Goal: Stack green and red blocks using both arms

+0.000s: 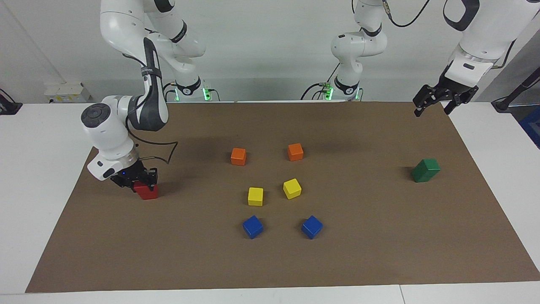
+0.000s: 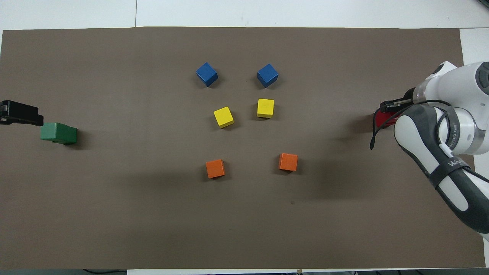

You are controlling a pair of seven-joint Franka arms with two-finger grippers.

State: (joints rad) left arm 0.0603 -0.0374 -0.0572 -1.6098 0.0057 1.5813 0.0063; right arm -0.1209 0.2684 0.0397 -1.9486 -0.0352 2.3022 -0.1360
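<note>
Quick rundown, starting low in the facing view and working up. No boxes, bins or trays anywhere on the bench [image 1: 33, 169], so nothing was sitting in anything; just loose blocks on a brown mat [image 1: 379, 236].

Lowest in the frame sat two blue blocks [image 1: 252, 226], with two yellow blocks [image 1: 255, 196] just above them. Neither pair mattered for the job.

At about that height, out at the right arm's end of the mat, the right arm [image 1: 107, 135] had its jaws closed on a red block [image 1: 147, 193], low down at the mat. I only spotted that one red; couldn't tell whether a second was tucked under the jaws.

A bit higher, at the left arm's end, the green blocks [image 1: 426, 169] were one on top of the other, the top one sitting squarely in line.

Two orange blocks [image 1: 238, 156] sat mid-frame above the yellows. Up at the top edge, the left arm [image 1: 468, 63] hung in the air over the mat's corner, jaws open and empty.

What I'd have worried about:
- That green top could slide off with any nudge.
- If the red got let go off-centre or tilted, it could tip or drag off whatever it sat on.
- The red was half hidden by the jaws, so lining it up was guesswork.
</note>
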